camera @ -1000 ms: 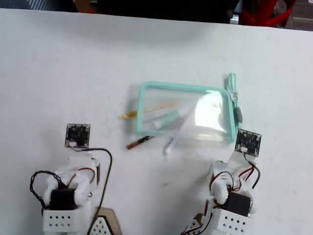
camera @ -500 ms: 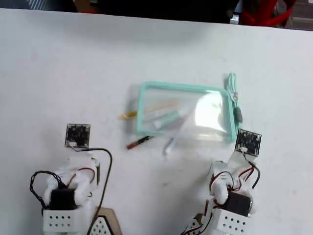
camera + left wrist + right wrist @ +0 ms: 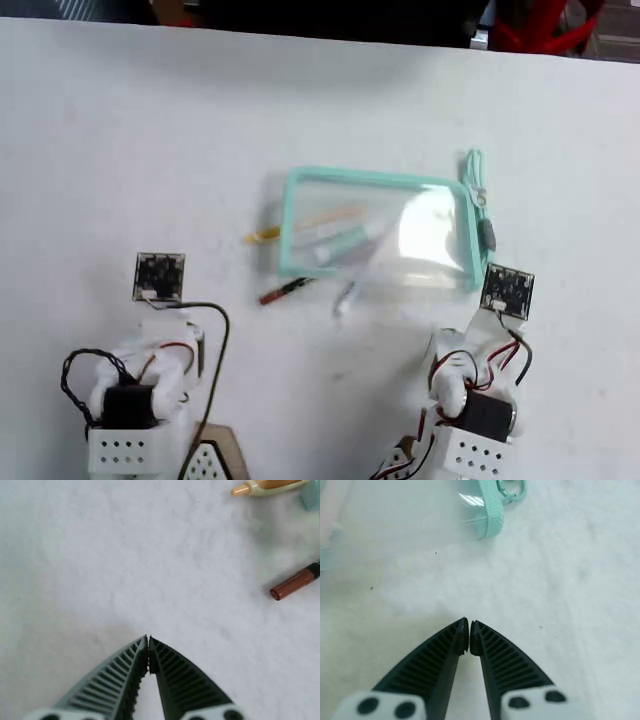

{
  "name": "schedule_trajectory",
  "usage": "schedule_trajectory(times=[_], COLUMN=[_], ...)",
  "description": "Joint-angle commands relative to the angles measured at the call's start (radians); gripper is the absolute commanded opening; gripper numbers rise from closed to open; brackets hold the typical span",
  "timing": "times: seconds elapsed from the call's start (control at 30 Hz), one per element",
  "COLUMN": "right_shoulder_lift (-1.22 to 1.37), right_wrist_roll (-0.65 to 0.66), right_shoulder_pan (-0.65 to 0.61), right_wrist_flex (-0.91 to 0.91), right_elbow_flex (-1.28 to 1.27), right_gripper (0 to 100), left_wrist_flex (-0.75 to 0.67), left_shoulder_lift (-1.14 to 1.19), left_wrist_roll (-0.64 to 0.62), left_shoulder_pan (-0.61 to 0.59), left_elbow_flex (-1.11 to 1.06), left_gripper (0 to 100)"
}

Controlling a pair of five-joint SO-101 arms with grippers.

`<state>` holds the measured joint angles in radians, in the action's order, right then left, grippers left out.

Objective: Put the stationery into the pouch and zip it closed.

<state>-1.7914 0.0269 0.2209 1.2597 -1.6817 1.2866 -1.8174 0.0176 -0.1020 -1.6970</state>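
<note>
A clear pouch (image 3: 375,232) with teal trim lies flat mid-table and holds a few pens. An orange-tipped pen (image 3: 262,237) pokes out of its left end. A red-brown pen (image 3: 283,291) and a small pale item (image 3: 345,297) lie on the table just in front of the pouch. My left gripper (image 3: 148,645) is shut and empty, low over bare table, with the red-brown pen (image 3: 295,581) and the orange-tipped pen (image 3: 267,486) ahead of it. My right gripper (image 3: 469,627) is also shut and empty, short of the pouch's teal corner (image 3: 490,510).
Both arms sit folded near the front edge, the left arm (image 3: 140,380) and the right arm (image 3: 470,390). A teal loop (image 3: 474,170) and a dark zip pull (image 3: 487,235) lie at the pouch's right end. White table (image 3: 150,130) spreads around the pouch.
</note>
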Motion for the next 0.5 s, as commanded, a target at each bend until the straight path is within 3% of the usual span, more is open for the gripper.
schedule_trajectory(times=[0.0, 0.27, 0.47], right_shoulder_lift=[-0.008, -0.008, -0.010], right_wrist_roll=[-0.011, -0.006, -0.006], right_shoulder_pan=[-0.047, -0.077, -0.255], right_wrist_flex=[0.007, 0.007, -0.194], right_elbow_flex=[-0.009, -0.009, -0.009], right_gripper=[1.8, 1.8, 1.8], left_wrist_flex=[0.000, 0.000, 0.000], left_shoulder_lift=[-0.005, -0.005, -0.005], left_wrist_roll=[-0.014, -0.014, -0.014], left_shoulder_pan=[0.007, 0.008, 0.007], left_elbow_flex=[0.005, 0.005, 0.005], left_gripper=[3, 3, 3])
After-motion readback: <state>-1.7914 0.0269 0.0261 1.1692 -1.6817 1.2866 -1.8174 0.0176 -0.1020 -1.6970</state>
